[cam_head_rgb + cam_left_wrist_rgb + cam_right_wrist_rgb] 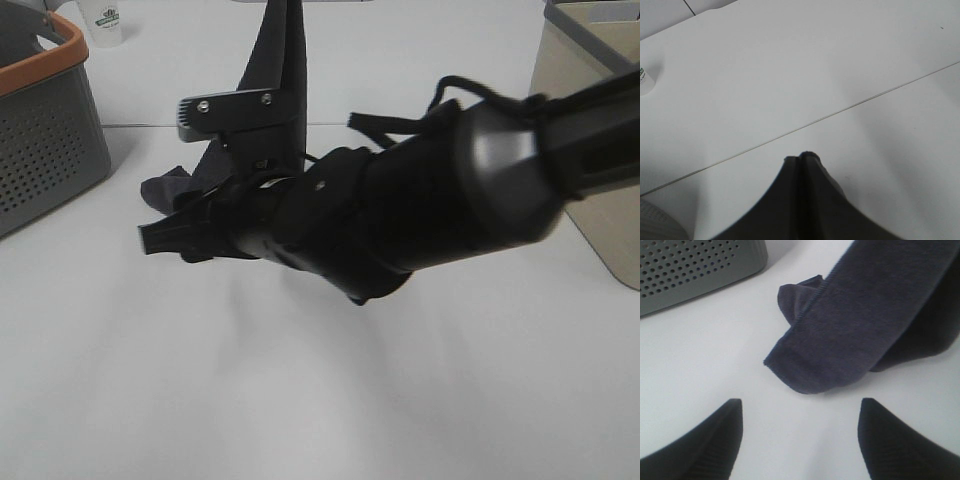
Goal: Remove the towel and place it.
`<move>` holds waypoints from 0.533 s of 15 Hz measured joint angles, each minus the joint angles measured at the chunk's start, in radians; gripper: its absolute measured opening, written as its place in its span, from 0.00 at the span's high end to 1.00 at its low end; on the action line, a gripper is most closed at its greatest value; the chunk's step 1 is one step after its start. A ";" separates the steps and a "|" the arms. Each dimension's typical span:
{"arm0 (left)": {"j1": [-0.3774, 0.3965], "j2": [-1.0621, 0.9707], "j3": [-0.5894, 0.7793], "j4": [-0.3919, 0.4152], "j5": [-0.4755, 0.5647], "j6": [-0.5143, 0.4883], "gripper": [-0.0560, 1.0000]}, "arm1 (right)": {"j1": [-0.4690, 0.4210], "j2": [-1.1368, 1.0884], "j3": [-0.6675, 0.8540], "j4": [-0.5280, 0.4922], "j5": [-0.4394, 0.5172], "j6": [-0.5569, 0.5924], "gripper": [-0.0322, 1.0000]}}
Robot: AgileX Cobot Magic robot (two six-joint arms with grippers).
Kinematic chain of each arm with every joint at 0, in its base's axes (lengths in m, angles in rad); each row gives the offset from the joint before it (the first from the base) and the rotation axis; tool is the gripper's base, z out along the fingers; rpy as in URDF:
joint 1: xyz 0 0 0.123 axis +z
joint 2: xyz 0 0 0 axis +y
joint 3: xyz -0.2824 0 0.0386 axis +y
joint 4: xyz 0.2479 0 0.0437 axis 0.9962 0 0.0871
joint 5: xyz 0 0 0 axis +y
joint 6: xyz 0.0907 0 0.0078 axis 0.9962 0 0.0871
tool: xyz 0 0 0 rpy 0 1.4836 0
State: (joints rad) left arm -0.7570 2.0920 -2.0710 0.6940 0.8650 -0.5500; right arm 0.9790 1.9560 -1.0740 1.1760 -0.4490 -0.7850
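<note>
Two grippers. The right gripper (800, 405), on an arm stretched low across from the right, has its jaws spread and empty. The left gripper (802, 156) is pinched together on the towel. One towel (840, 340) hangs from the left gripper just ahead of the right fingertips, near one grey basket (50, 150), with bare tabletop on its near side.

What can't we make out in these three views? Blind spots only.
- Towel: runs off the right wrist frame; in exterior high it is mostly behind the right arm, so its full spread is unknown.
- Basket interior: mostly cut off by exterior high's frame edge.
- Bottle label: too small to read.
- Left gripper: fingers run past exterior high's top edge; tips show only in left wrist.
</note>
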 joint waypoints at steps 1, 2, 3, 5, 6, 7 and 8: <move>-0.002 0.000 0.000 0.000 0.001 0.000 0.95 | 0.010 0.044 -0.054 0.010 0.000 0.000 0.33; -0.005 0.000 0.000 -0.003 0.001 0.000 0.95 | 0.013 0.082 -0.106 0.029 0.000 0.001 0.33; -0.007 0.000 -0.005 -0.017 0.002 -0.001 0.95 | 0.013 0.115 -0.149 0.046 0.000 0.001 0.33; -0.007 0.003 -0.053 -0.029 0.023 -0.003 0.95 | 0.013 0.173 -0.218 0.054 -0.003 0.001 0.33; -0.007 0.003 -0.070 -0.027 0.035 -0.003 0.95 | 0.013 0.191 -0.237 0.055 -0.004 0.001 0.33; -0.007 0.003 -0.097 -0.015 0.056 -0.003 0.95 | 0.013 0.198 -0.241 0.055 -0.010 0.001 0.33; -0.007 0.003 -0.128 -0.001 0.096 -0.003 0.95 | 0.013 0.214 -0.247 0.078 -0.106 -0.012 0.33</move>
State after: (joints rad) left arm -0.7640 2.0950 -2.1990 0.6930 0.9610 -0.5530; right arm 0.9920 2.1700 -1.3210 1.2540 -0.5550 -0.7970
